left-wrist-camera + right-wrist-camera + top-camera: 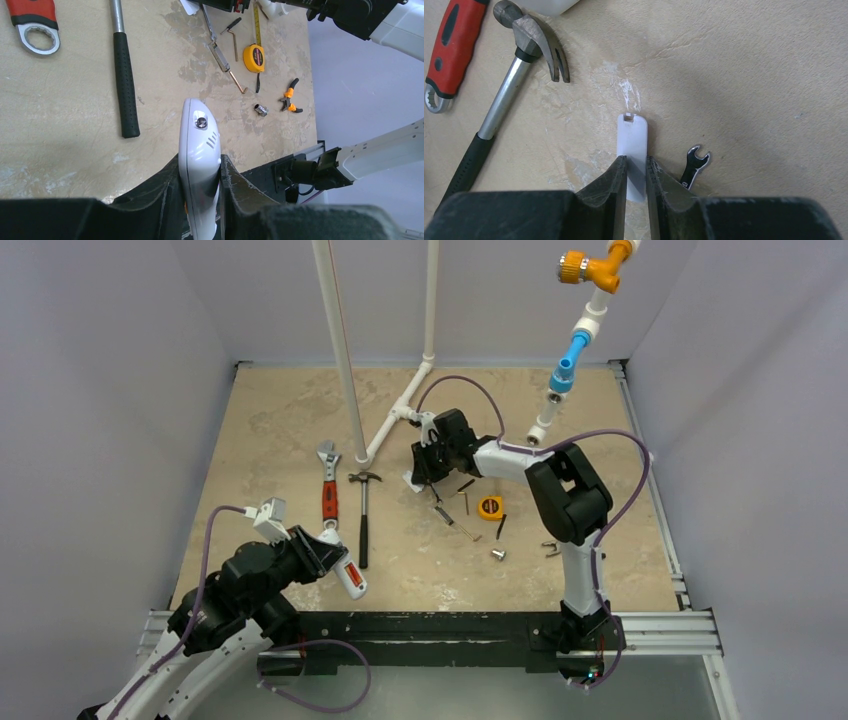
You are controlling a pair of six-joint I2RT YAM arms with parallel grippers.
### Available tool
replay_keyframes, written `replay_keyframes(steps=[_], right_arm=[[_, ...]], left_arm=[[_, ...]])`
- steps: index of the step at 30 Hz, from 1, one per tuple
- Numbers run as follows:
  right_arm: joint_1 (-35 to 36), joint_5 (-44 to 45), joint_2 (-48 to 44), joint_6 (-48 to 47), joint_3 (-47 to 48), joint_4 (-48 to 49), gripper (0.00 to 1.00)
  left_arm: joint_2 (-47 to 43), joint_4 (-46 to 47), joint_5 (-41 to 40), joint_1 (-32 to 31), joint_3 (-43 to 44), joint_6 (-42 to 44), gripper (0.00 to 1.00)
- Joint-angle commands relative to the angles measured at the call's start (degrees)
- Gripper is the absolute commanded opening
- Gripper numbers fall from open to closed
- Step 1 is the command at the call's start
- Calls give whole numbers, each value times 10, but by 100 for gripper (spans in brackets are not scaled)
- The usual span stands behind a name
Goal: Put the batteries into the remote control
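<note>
My left gripper (330,558) is shut on the white remote control (350,578) and holds it off the table near the front left. In the left wrist view the remote (199,145) stands edge-on between the jaws of the left gripper (200,162). A small orange-red patch (351,573) shows on the remote; I cannot tell if it is a battery. No loose batteries show. My right gripper (420,475) is down at the table's middle. Its jaws stand close together on the near end of a flat white battery cover (632,140), shown in the right wrist view with the gripper (636,162).
A red-handled adjustable wrench (327,495) and a hammer (364,520) lie left of the right gripper. An orange tape measure (489,507), hex keys (465,498), a socket (497,553) and pliers (550,548) lie to its right. White pipes (385,430) stand behind. A small spanner (694,165) lies beside the cover.
</note>
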Motion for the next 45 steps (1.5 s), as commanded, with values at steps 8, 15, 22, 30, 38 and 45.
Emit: replay_keyframes(steps=[8, 15, 22, 30, 38, 45], right_arm=[[26, 22, 0, -32, -19, -49, 23], [52, 60, -4, -47, -22, -71, 19], [62, 56, -32, -44, -65, -60, 9], [76, 47, -82, -27, -144, -46, 9], [108, 45, -149, 14, -246, -23, 10], [159, 60, -238, 68, -352, -21, 11]], left_arm=[[5, 33, 7, -1, 3, -7, 0], [4, 33, 10, -1, 0, -7, 0], [-3, 29, 11, -1, -3, -9, 0], [-4, 32, 14, -1, -9, -12, 0], [-4, 36, 17, -1, -11, -13, 0], [0, 43, 25, -1, -15, -16, 0]])
